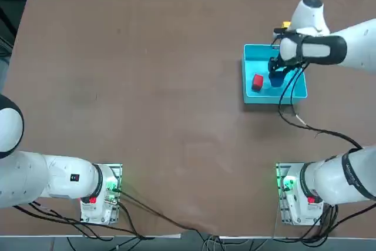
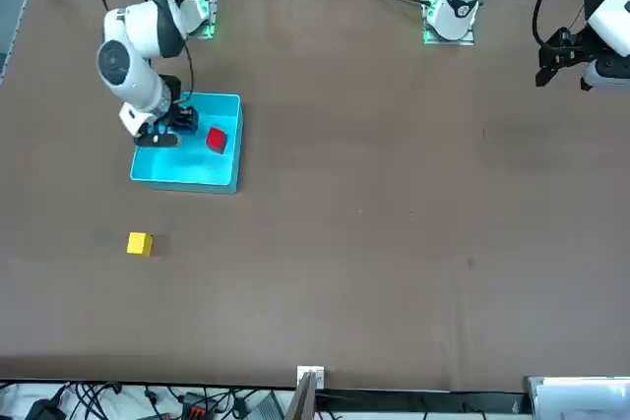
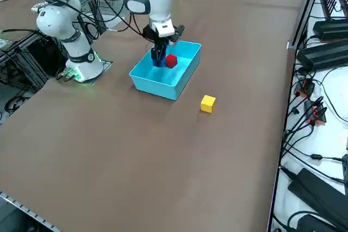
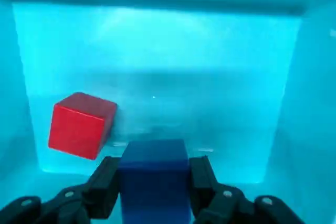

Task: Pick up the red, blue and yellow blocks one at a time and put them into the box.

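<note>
My right gripper (image 4: 154, 188) is down inside the light cyan box (image 1: 247, 89), shut on the blue block (image 4: 155, 174), which sits squarely between the two black fingers (image 4: 104, 184). The red block (image 4: 81, 124) lies on the box floor just beside the blue one, and it also shows in the top view as the red block (image 1: 257, 82). From the side, the gripper (image 3: 158, 59) hangs over the box's (image 3: 157, 83) robot-side half. The yellow block (image 2: 139, 243) rests on the table outside the box, on its far side from the robot.
The box (image 2: 187, 181) stands on the brown table in the right arm's half. The arm's white wrist (image 1: 308, 19) partly covers the yellow block (image 1: 285, 25) from overhead. Cables and equipment line the table's edge (image 3: 304, 107) beyond the yellow block (image 3: 207, 103).
</note>
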### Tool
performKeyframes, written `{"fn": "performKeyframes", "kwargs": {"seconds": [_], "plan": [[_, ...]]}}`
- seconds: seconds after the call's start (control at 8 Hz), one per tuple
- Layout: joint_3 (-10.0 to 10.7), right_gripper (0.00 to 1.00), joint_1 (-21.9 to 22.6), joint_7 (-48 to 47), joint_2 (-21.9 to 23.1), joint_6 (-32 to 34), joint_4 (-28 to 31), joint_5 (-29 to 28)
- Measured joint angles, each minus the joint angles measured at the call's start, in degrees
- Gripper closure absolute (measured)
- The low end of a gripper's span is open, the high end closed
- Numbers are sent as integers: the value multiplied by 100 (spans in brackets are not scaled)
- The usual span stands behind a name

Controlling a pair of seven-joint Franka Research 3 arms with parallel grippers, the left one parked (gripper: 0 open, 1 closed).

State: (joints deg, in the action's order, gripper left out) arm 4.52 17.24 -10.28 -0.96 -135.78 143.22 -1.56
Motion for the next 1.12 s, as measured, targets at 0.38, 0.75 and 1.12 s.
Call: {"fn": "performKeyframes", "kwargs": {"seconds": [0.38,0.75,1.12], "plan": [[-1,30,153,-4,-331,-317,26,23],[4,21,161,-4,-469,-404,16,108],[12,0,161,-4,-426,-421,-101,121]]}}
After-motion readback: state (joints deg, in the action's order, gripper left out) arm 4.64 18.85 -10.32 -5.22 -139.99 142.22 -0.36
